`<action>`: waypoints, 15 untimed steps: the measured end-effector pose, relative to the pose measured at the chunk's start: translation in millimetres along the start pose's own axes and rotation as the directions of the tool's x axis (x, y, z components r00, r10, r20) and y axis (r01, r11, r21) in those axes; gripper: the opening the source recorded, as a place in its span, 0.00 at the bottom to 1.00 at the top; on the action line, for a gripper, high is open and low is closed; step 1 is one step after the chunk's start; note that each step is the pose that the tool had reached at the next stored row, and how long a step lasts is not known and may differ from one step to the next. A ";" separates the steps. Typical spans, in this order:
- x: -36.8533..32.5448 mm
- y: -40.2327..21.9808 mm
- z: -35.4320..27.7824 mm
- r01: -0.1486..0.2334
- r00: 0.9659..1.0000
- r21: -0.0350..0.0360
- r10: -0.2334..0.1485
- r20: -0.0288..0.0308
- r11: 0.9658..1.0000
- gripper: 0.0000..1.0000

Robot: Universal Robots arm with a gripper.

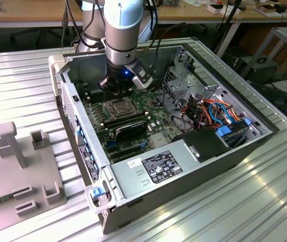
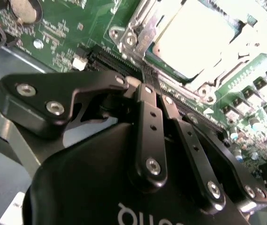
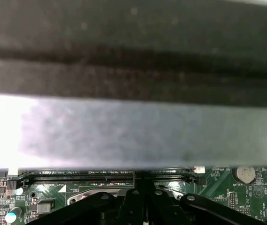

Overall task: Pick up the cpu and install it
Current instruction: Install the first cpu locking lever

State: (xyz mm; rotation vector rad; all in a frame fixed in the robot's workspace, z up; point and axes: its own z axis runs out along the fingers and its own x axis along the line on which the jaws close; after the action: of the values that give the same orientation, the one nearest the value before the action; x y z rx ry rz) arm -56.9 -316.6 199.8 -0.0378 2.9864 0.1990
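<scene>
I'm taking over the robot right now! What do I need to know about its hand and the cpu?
Hand: shut, holding nothing. It hangs low over the motherboard inside the open computer case, close beside the socket frame.
Cpu: lies inside the socket frame, silver face up, apart from the hand.
Done: the cpu appears to be placed in its spot.
Left: the pictures do not show whether the socket frame is latched down, so count that as open.
</scene>
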 end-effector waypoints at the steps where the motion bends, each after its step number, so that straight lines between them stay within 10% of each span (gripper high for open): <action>1: 0.0 0.0 0.0 0.000 1.000 0.000 0.000 0.000 1.000 0.11; 15: 0.1 0.0 0.5 0.000 1.000 0.000 0.000 0.000 1.000 0.11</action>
State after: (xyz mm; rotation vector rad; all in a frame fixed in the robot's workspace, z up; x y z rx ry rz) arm -56.9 -316.5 199.2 -0.0378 2.9863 0.1992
